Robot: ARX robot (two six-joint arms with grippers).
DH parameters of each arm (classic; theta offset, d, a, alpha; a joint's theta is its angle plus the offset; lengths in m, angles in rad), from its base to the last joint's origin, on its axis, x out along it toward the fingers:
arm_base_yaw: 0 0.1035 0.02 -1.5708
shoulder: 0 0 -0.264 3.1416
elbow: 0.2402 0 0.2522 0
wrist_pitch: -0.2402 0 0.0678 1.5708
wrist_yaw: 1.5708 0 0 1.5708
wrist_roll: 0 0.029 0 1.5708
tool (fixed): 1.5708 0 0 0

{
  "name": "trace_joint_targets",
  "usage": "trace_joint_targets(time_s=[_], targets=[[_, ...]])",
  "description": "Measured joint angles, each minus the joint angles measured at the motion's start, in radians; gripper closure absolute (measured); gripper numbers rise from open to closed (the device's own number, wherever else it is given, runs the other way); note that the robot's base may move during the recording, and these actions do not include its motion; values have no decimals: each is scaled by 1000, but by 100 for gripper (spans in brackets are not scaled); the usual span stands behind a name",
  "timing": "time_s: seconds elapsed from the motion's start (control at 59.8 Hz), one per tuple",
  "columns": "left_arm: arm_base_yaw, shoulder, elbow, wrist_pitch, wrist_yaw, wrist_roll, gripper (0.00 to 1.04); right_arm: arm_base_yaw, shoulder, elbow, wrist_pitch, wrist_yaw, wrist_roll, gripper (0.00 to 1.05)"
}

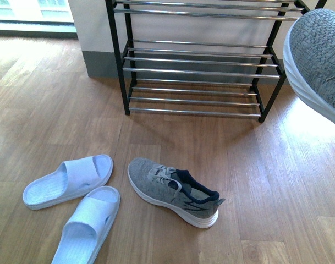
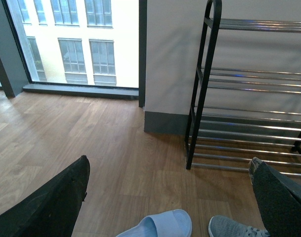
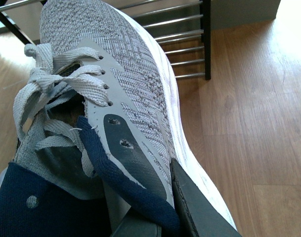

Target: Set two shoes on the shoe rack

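Only the right wrist view shows the right gripper (image 3: pixel 157 210) clamping the front view's upper-right sneaker (image 1: pixel 320 55); left gripper's (image 2: pixel 169 170) jaws stand apart.

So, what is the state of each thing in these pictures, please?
held sneaker: in the air, clamped at its side
floor sneaker: upright on the floor, untouched
far slide: sole down on the floor
near slide: sole down on the floor
shoe rack: standing, no shoes on tiers in view
left gripper: open, empty
right gripper: shut on held sneaker
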Motion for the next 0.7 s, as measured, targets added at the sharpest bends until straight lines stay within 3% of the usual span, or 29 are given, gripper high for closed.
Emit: trace_joint_targets(time_s=[0.702], targets=[[0,0,0,0,3,0,9,-5,0,-3,-1,13,-2,103]])
